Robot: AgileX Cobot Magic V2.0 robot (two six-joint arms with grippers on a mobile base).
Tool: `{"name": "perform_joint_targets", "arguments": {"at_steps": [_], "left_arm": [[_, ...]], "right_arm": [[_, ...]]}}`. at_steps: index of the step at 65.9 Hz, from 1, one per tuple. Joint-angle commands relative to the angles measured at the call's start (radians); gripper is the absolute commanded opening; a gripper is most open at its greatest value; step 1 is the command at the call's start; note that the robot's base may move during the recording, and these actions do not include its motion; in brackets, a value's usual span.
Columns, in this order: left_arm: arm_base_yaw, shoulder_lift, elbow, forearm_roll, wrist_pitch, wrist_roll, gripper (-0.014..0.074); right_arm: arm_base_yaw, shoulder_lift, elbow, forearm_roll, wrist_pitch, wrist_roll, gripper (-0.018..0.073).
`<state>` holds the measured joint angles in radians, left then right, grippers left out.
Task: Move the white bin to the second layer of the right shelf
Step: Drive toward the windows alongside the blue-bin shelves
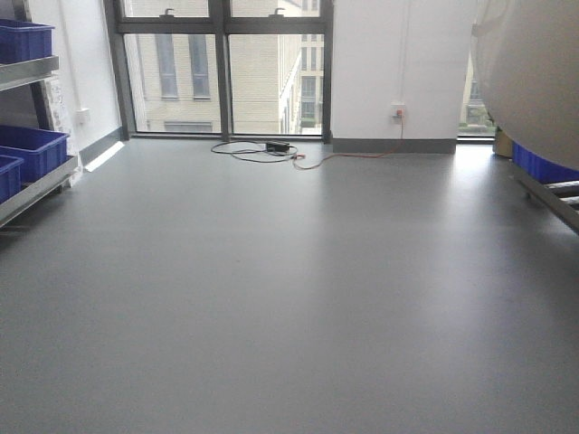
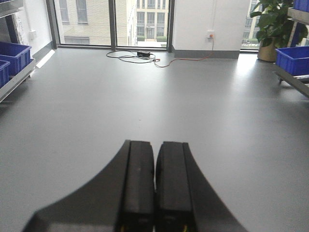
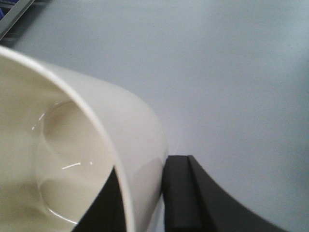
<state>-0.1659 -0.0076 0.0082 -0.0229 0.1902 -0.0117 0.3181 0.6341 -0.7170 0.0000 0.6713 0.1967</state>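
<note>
My right gripper (image 3: 145,166) is shut on the wall of the white bin (image 3: 96,125), with one finger inside it and one finger (image 3: 178,193) outside. The bin hangs tilted above the grey floor, its hollow facing the wrist camera. In the front view it is a blurred cream shape (image 1: 534,81) at the top right. Below it a corner of the right shelf (image 1: 554,192) shows steel rails and rollers, but I cannot tell which layer this is. My left gripper (image 2: 155,143) is shut on nothing and points out over the floor.
A steel rack (image 1: 36,185) with blue crates (image 1: 32,149) lines the left wall. A blue crate (image 2: 292,59) sits on the right shelf, with a potted plant (image 2: 273,24) behind it. A cable and power block (image 1: 276,147) lie on the floor by the window.
</note>
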Motion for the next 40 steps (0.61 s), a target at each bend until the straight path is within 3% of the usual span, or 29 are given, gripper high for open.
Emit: {"name": "perform_joint_targets", "arguments": {"at_steps": [1, 40], "left_arm": [[-0.007, -0.015, 0.027, -0.001, -0.09, -0.01, 0.0085], [-0.007, -0.015, 0.027, -0.001, -0.09, -0.01, 0.0085]], "right_arm": [[-0.005, -0.001, -0.031, -0.008, -0.087, -0.005, 0.0052], [-0.005, -0.001, -0.031, -0.008, -0.087, -0.005, 0.0052]]}}
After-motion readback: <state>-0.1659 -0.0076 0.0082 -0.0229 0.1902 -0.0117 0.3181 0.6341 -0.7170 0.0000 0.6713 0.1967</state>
